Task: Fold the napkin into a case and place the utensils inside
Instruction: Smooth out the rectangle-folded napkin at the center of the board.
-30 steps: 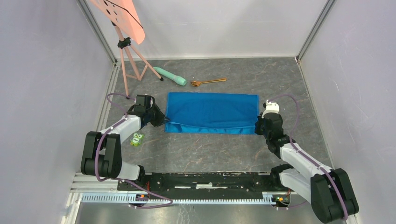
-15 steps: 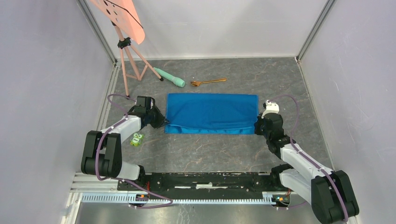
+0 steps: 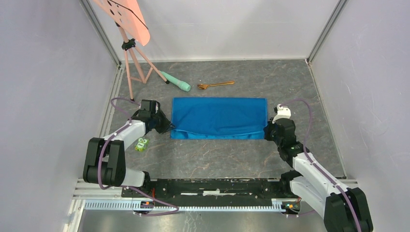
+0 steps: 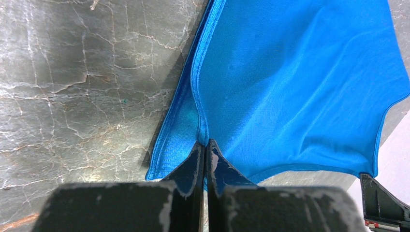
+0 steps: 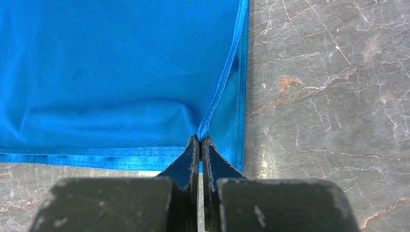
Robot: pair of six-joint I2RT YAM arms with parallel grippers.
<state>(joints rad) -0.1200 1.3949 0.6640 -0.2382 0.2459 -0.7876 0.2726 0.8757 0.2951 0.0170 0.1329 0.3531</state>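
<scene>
Both arms have shifted slightly since a second ago. The right one is still at the near right corner, and the napkin's (image 3: 220,116) near flap looks narrower. The left claw (image 4: 205,145) and right claw (image 5: 200,140) are each pinched shut on the top layer at a near corner. I'd lift both corners together, level and taut, so the fold lands square. The napkin lies mid-counter (image 3: 217,159), with the utensils (image 3: 216,85) just beyond its far edge.
</scene>
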